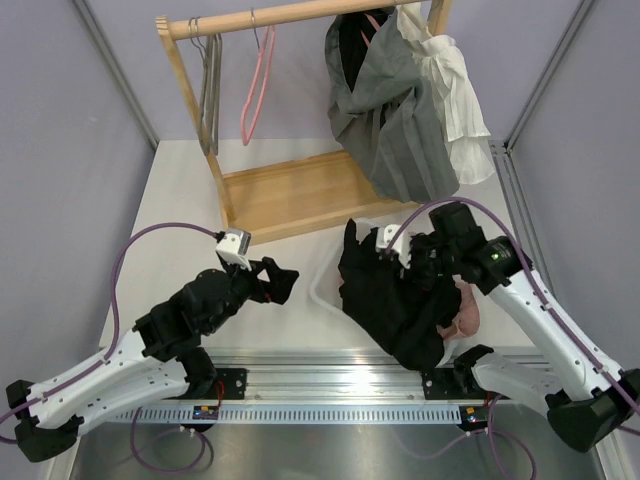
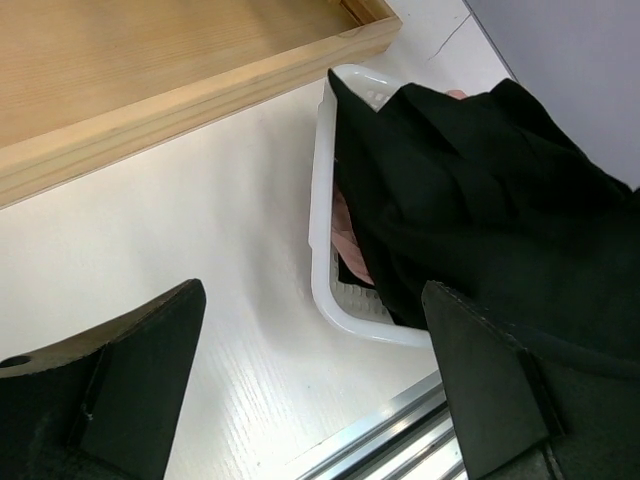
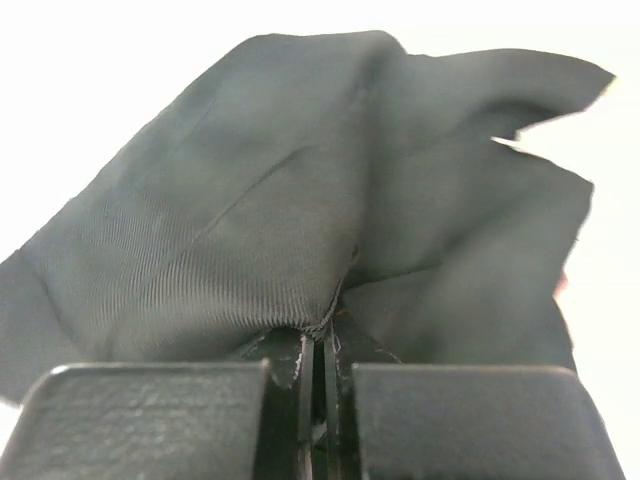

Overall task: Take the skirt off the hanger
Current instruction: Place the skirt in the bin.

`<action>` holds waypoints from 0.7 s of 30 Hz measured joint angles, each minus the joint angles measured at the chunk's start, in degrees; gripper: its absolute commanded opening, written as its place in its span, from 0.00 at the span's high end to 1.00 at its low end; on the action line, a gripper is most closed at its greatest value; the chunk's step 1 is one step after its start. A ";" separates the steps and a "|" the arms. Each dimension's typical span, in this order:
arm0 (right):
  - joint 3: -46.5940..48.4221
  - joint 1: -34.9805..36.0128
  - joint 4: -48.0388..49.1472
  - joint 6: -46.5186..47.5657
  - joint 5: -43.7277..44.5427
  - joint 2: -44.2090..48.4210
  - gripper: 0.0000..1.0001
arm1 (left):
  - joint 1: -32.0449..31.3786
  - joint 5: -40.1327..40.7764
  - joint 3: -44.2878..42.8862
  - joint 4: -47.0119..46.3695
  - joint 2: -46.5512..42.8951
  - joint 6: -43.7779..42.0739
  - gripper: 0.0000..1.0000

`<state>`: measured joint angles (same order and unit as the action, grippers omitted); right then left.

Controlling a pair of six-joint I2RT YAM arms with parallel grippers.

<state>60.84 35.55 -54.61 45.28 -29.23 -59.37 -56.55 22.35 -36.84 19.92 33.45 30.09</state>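
Black skirt [image 1: 385, 295], heaped over the white basket [image 2: 320, 210] with its length running from the wooden rack [image 1: 300, 195] toward the arm bases, is pinched at a fold by the closed right gripper [image 3: 320, 345], the nearer one; the left gripper [image 1: 278, 281], wide and empty, stands just to its left.

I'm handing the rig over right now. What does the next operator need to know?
Right gripper: shut on a fold of the black skirt.
Left gripper: open, holding nothing, over the table beside the white basket.
Black skirt: off the rail, heaped over the basket.
On the rail: a grey skirt, a white garment and an empty pink hanger.
Done: black skirt is down from the rail.
Left: the folds may hide a hanger, so check, then release.
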 measured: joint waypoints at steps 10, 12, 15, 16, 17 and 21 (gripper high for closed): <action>-4.87 -18.08 1.46 1.97 3.56 -3.06 1.00 | 0.00 -0.02 0.90 -1.01 -0.79 -0.02 0.04; -6.93 -18.08 1.86 2.38 6.25 -6.80 1.00 | 0.00 -0.02 0.90 -1.36 -0.81 -0.02 0.04; -8.33 -18.10 3.41 2.58 9.73 -12.39 1.00 | 0.02 -0.04 0.90 -1.57 -1.14 -0.02 0.04; -8.57 -18.08 3.82 2.58 10.75 -13.97 1.00 | 0.00 -0.04 0.90 -1.57 -1.20 -0.02 0.04; -8.61 -18.08 4.15 2.47 11.91 -15.52 1.00 | 0.00 -0.04 0.90 -1.60 -1.27 -0.02 0.04; -8.59 -18.05 5.95 1.49 15.30 -20.15 0.96 | 0.00 -0.33 1.84 -2.95 -1.88 -0.02 0.04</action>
<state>52.25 17.50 -48.66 46.76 -13.93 -79.53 -56.55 22.02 -35.00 16.97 31.57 30.06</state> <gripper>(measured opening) 0.026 0.952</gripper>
